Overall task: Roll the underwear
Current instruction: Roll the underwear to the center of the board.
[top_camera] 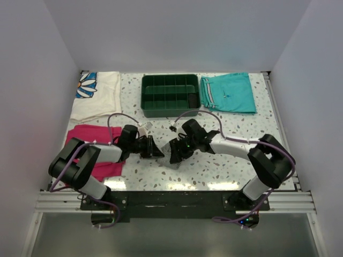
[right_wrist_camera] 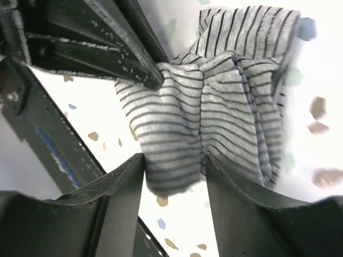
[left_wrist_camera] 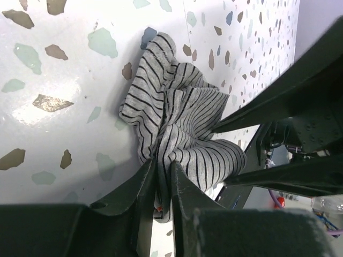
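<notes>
The small soft underwear of grey-and-white striped cloth (left_wrist_camera: 177,118) lies in a crumpled heap on the white speckled table top (top_camera: 225,163). It sits about in the middle, near the front, right between the two black arms. It is not a neat roll yet. It is bunched up with lots of folds, so I think the rolling is only part way done. The left gripper (left_wrist_camera: 163,167) has its two black fingers pressed close together, and a bit of the striped cloth is pinched between them at one edge of the heap. The right gripper (right_wrist_camera: 174,159) has its fingers spread apart, one on each side of the other end of the cloth. The cloth sits in the gap and does not look squeezed. To do this step well, the left gripper should hold its edge firmly and low, close to the table, so the cloth does not slip out. The right gripper should take a good hold on the loose end, grabbing the whole thick bunch and not just the top fold. Then it should turn the cloth over toward the held edge in a small, slow move. The two grippers are very near each other, so they should go gently and not bump. Pulling too hard could drag the heap open. The dark green plastic tray (top_camera: 170,95) is well apart at the back.
</notes>
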Controlling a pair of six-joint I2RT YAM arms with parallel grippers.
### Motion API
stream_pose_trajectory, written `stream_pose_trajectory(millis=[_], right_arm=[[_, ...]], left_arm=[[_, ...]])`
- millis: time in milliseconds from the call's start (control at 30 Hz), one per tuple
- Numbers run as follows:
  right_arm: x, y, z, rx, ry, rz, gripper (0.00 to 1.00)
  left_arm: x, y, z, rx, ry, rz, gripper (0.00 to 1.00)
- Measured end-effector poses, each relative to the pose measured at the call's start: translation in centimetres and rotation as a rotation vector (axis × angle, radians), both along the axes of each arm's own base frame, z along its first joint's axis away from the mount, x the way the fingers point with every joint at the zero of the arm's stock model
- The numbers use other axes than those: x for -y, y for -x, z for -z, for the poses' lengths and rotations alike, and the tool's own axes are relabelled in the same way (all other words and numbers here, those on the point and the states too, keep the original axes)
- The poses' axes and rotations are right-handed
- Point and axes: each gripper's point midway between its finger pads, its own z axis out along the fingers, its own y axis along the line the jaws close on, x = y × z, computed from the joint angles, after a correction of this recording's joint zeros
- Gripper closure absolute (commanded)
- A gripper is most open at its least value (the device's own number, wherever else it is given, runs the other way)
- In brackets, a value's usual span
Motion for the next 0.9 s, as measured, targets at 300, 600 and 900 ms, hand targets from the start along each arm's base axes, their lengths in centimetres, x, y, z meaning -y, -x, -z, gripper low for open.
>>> stream_pose_trajectory(millis=[300, 600, 900], right_arm=[[1.6, -0.3, -2.7, 0.234, 0.131, 0.011, 0.40], [-2.4, 1.5, -3.7, 0.437, 0.249, -0.142, 0.40], [-2.7, 1.2, -1.1, 0.559, 0.417, -0.211, 0.41]], left_arm=[[0.3, -0.4, 0.1, -0.014, -0.016, 0.003, 0.86], [0.5, -0.6, 0.0, -0.028, -0.025, 0.008, 0.86], [0.5, -0.6, 0.0, -0.034, -0.028, 0.010, 0.86]])
